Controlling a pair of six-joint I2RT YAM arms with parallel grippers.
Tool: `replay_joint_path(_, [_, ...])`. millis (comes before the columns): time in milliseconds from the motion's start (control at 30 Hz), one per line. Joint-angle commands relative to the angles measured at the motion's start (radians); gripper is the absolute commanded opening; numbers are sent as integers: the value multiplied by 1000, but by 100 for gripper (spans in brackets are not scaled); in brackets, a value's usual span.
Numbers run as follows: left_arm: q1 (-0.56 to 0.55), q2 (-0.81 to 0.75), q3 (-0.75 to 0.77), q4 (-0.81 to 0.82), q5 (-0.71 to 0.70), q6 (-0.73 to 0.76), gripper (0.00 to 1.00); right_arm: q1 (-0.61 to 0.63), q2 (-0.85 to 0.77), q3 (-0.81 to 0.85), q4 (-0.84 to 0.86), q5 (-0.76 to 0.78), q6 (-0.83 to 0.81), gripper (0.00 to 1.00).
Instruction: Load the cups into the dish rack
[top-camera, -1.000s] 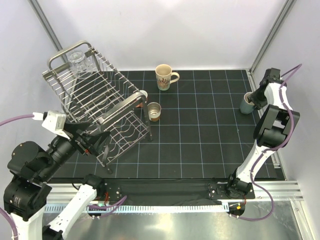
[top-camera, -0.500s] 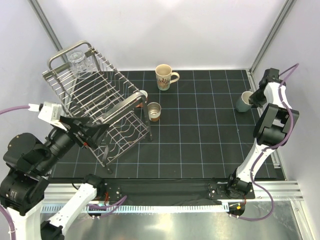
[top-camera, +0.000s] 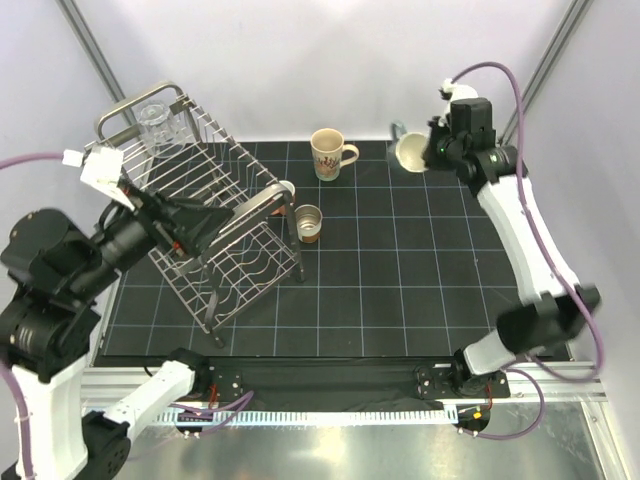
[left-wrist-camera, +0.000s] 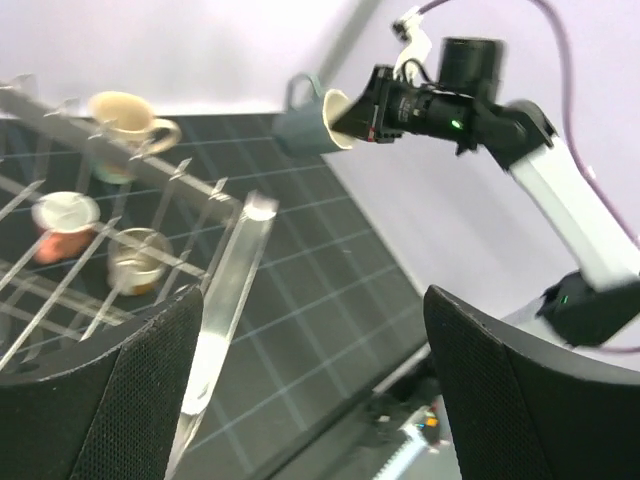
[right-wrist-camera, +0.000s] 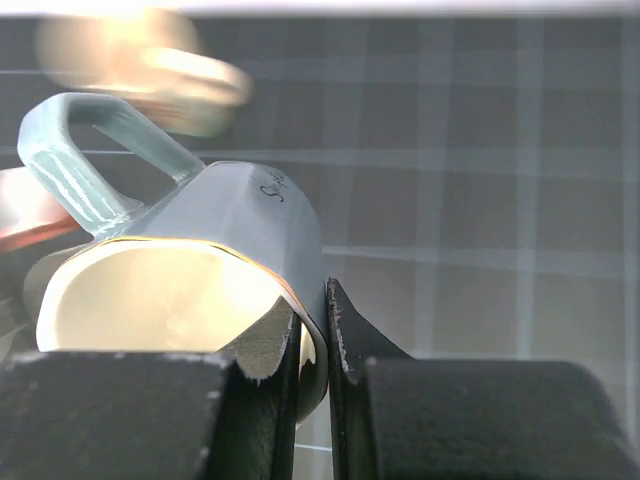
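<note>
My right gripper (top-camera: 428, 150) is shut on the rim of a grey-teal cup (top-camera: 409, 152) with a cream inside and a handle, held in the air on its side above the mat's back edge. In the right wrist view one finger is inside the grey-teal cup (right-wrist-camera: 250, 220) and the other outside. The silver wire dish rack (top-camera: 215, 165) stands at the left with a clear glass (top-camera: 155, 122) in its far end. My left gripper (top-camera: 200, 220) hovers open over the rack. A cream printed mug (top-camera: 328, 153), a small brown-based cup (top-camera: 308, 222) and a salmon-pink mug (top-camera: 286, 189) stand on the mat.
The black gridded mat (top-camera: 420, 270) covers the table. The rack's thick handle (left-wrist-camera: 228, 290) crosses the left wrist view, just inside the left finger. White walls and metal frame posts close in the back and sides.
The right gripper closed on the grey-teal cup at the right edge of the mat and lifted it up and left to the back. The left arm rose over the rack.
</note>
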Motion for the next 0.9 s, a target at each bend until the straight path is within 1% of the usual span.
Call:
replay_joint_path(0, [-4, 80, 60, 96, 156, -129, 87, 118, -224, 13, 147, -43, -67, 4])
replay_joint_path(67, [-2, 137, 122, 85, 166, -178, 88, 208, -296, 21, 159, -48, -107, 4])
replay_joint_path(100, [-2, 158, 138, 111, 209, -207, 88, 233, -321, 23, 176, -69, -121, 4])
replay_joint_path(133, [-4, 187, 141, 137, 244, -286, 88, 254, -346, 18, 188, -83, -135, 4])
replay_joint_path(167, [-4, 201, 129, 173, 314, -346, 86, 303, -400, 9, 204, -124, -173, 4])
replay_joint_path(200, [-2, 210, 109, 215, 347, -404, 85, 323, -427, -8, 237, -138, -196, 4])
replay_joint_path(233, [-4, 217, 86, 325, 376, -461, 83, 348, -451, -13, 248, -163, -215, 4])
replay_joint_path(267, [-4, 232, 59, 370, 405, -589, 82, 363, -471, -14, 254, -171, -244, 4])
replay_joint_path(300, [-4, 241, 16, 407, 453, -647, 82, 385, -506, -14, 260, -186, -255, 4])
replay_joint_path(333, [-4, 255, -1, 489, 491, -713, 81, 391, -521, -14, 271, -200, -264, 4])
replay_joint_path(367, [-5, 278, -12, 516, 519, -795, 82, 392, -531, -20, 279, -239, -290, 4])
replay_joint_path(433, [-13, 299, -40, 545, 582, -871, 82, 402, -557, -26, 288, -275, -322, 4])
replay_joint_path(467, [-17, 316, -46, 589, 600, -947, 83, 402, -564, -28, 290, -307, -337, 4])
replay_joint_path(567, [-63, 327, -57, 643, 608, -1037, 84, 406, -585, -39, 306, -374, -423, 4])
replay_joint_path(600, [-73, 336, -58, 643, 610, -1090, 82, 408, -594, -59, 329, -379, -470, 4])
replay_joint_path(633, [-86, 341, -60, 646, 614, -1129, 81, 411, -606, -66, 337, -378, -497, 4])
replay_joint_path(667, [-92, 346, -67, 646, 634, -1161, 76, 411, -608, -71, 343, -378, -524, 4])
replay_joint_path(700, [-97, 350, -70, 645, 640, -1220, 74, 412, -611, -72, 354, -366, -543, 4])
replay_joint_path(733, [-108, 350, -81, 646, 643, -1248, 71, 412, -611, -71, 356, -367, -592, 4])
replay_joint_path(767, [-112, 349, -98, 648, 640, -1273, 71, 412, -610, -72, 362, -370, -612, 4])
replay_joint_path(800, [-123, 344, -104, 646, 637, -1306, 71, 412, -610, -74, 374, -379, -665, 4])
replay_joint_path(867, [-135, 339, -126, 646, 614, -1331, 71, 414, -611, -86, 415, -393, -710, 4])
